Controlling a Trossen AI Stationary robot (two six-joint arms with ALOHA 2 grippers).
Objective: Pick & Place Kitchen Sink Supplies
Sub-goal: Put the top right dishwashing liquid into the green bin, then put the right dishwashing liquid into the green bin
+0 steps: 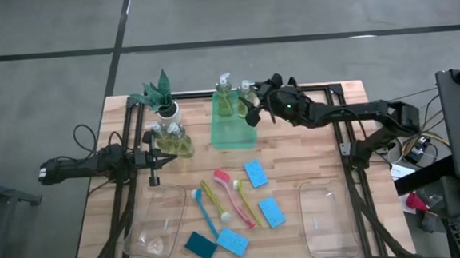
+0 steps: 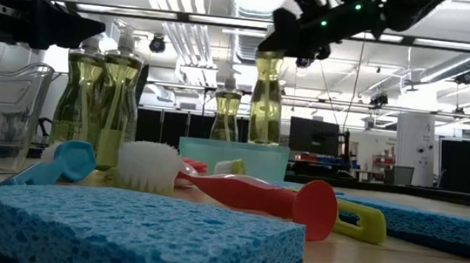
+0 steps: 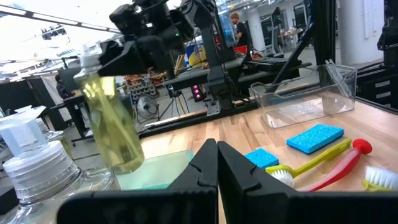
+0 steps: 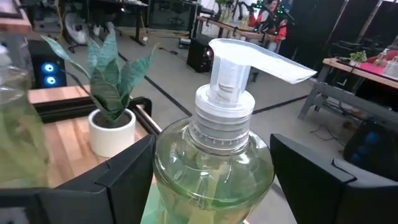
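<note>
On the left of the wooden bench [image 1: 313,172], the left gripper [image 1: 153,161] hovers low with its fingers [image 3: 208,168] pressed together and holding nothing, just beside two soap pump bottles [image 1: 175,140] that stand close to each other near the bench's left side. Behind them sits the spiky green plant in a white pot [image 1: 162,97]. In front of that arm lies a clear plastic bin [image 1: 154,226], and beside its near corner rest a teal sponge [image 1: 199,245] and a blue sponge [image 1: 233,242] that touch or nearly touch. Toward the middle, a blue brush [image 1: 205,210], a yellow brush [image 1: 243,200] and a pink-red brush [image 1: 232,191] lie fanned together, their handles side by side. Behind them is the green tray [image 1: 234,133], with one soap bottle [image 1: 225,97] standing at its far end. The right gripper [image 1: 254,105] is over the tray's far right corner, closed around another soap bottle [image 4: 214,168] at its shoulder; in the low view that bottle [image 2: 267,95] hangs clear of the tray, roughly upright. Two more blue sponges lie right of the brushes, one [image 1: 255,173] farther back and one [image 1: 272,212] nearer the front. A second clear bin [image 1: 327,217] sits at the bench's front right.
</note>
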